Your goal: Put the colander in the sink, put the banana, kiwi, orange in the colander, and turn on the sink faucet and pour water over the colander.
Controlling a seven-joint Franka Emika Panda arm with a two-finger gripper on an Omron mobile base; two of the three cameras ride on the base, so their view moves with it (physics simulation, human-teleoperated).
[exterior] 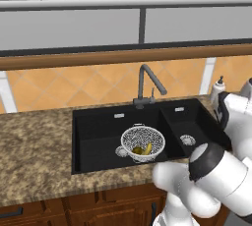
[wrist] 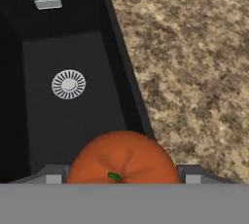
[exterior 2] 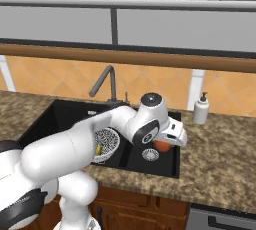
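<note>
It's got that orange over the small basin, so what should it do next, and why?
Probably swing the hand left toward the colander in the large basin. The orange sits between the fingers above the small basin's drain, while the banana already lies in the colander.

A: From where does the left base view look?

B: From behind the arm on its left, high, facing forward and down over the counter [exterior: 34,146] at the black sink [exterior: 98,131], a fair way back. The colander [exterior: 143,141] sits mid-frame, the sink faucet [exterior: 147,85] beyond it.

A: And the right base view?

B: From behind on the right, same forward-down tilt. Both share the sink [exterior 2: 60,116], the faucet [exterior 2: 106,84], the colander [exterior 2: 107,141] and the tiled far wall.

A: The hand view?

B: Very near, looking down into the smaller basin by its right wall, the orange [wrist: 124,157] close at its lower edge.
</note>
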